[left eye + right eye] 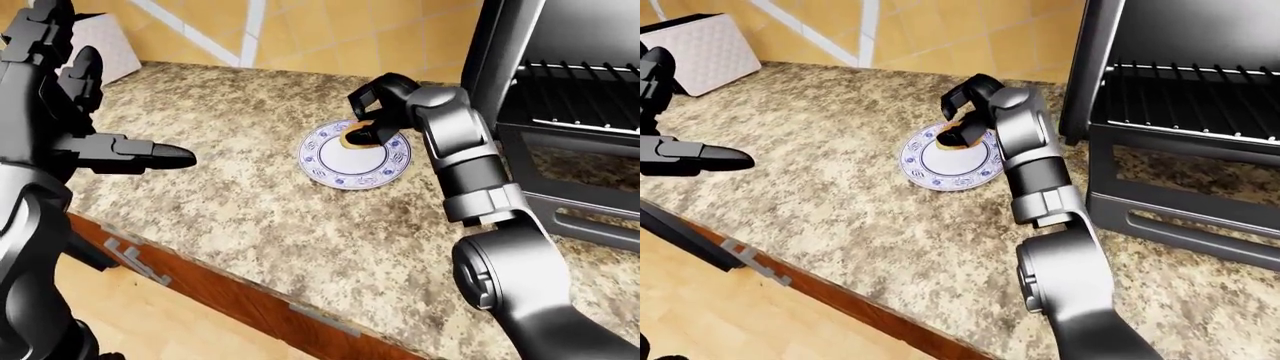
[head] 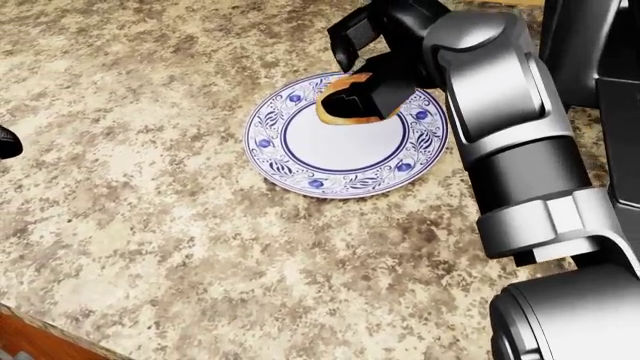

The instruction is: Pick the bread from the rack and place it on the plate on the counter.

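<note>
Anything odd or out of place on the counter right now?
Nothing stands out. The plate lies flat and whole on the counter, no spill around it. The right hand holds the bread over the plate's upper rim. The left hand hangs open, well left of the plate.

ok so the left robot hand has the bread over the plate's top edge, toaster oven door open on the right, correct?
Not quite: it is the right robot hand that holds the bread, not the left. The head view shows that arm coming in from the right, fingers closed round the bread over the top edge of the plate. The left robot hand hangs empty off to the left. The toaster oven does stand open on the right.
</note>
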{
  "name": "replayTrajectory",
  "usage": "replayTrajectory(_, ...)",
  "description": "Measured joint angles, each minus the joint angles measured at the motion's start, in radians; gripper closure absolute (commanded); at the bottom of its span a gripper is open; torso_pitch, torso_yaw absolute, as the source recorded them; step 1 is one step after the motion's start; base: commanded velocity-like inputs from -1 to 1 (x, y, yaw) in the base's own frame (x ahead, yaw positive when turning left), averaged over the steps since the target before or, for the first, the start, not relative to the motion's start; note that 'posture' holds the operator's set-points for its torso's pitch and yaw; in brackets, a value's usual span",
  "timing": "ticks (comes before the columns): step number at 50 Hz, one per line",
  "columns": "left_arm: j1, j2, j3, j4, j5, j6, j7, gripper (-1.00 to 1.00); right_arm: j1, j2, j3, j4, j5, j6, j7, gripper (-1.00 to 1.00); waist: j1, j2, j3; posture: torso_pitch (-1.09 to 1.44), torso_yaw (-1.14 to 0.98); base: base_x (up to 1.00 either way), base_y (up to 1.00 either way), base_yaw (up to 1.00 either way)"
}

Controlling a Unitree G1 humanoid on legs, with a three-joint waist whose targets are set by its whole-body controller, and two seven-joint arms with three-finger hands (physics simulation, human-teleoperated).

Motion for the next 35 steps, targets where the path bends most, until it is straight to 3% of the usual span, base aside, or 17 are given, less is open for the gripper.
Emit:
replayTrajectory(3, 0.006, 0.0, 0.007, -0.007, -0.002, 0.004, -0.002, -1.0, 0.007, 0.005, 0.004, -0.006, -0.003, 0.002, 0.002, 0.33, -0.001, 0.0, 0.0, 0.0, 0.49, 0.0, 0.0, 0.0)
replayTrajectory(14, 0.017, -0.002, 0.013, -0.016, -0.004, 0.006, 0.001, -1.0, 0.015, 0.014, 0.005, -0.006, -0.007, -0.002, 0.005, -0.04, 0.0, 0.0, 0.0, 0.0, 0.49, 0.0, 0.0, 0.0)
replayTrajectory(19, 0.012, -0.001, 0.008, -0.011, -0.002, 0.004, 0.003, -1.0, 0.015, 0.015, 0.005, 0.005, -0.009, -0.012, 0.002, -0.28, 0.0, 0.0, -0.001, 0.0, 0.49, 0.0, 0.0, 0.0)
replayTrajectory(20, 0.009, -0.001, 0.006, -0.009, -0.002, 0.003, 0.003, -1.0, 0.014, 0.015, 0.006, 0.007, -0.009, -0.014, 0.001, -0.42, 0.001, 0.0, -0.001, 0.0, 0.49, 0.0, 0.0, 0.0)
replayTrajectory(21, 0.007, 0.001, 0.005, -0.007, -0.002, 0.004, 0.003, -1.0, 0.014, 0.015, 0.007, 0.008, -0.01, -0.016, 0.002, -0.4, 0.0, 0.0, -0.001, 0.0, 0.49, 0.0, 0.0, 0.0)
replayTrajectory(24, 0.0, 0.004, 0.005, -0.006, -0.003, 0.007, 0.001, -1.0, 0.011, 0.014, 0.008, 0.006, -0.011, -0.016, 0.007, -0.95, 0.0, 0.001, 0.0, 0.0, 0.49, 0.0, 0.0, 0.0)
replayTrajectory(25, -0.002, 0.005, 0.004, -0.004, -0.003, 0.006, 0.002, -1.0, 0.01, 0.013, 0.007, 0.006, -0.012, -0.016, 0.008, -0.99, 0.0, 0.001, -0.001, 0.0, 0.49, 0.0, 0.0, 0.0)
replayTrajectory(35, -0.017, 0.011, -0.002, 0.005, -0.002, 0.009, 0.001, -1.0, -0.012, 0.009, -0.002, 0.024, -0.01, -0.022, 0.001, -1.0, -0.001, 0.002, -0.001, 0.0, 0.49, 0.0, 0.0, 0.0)
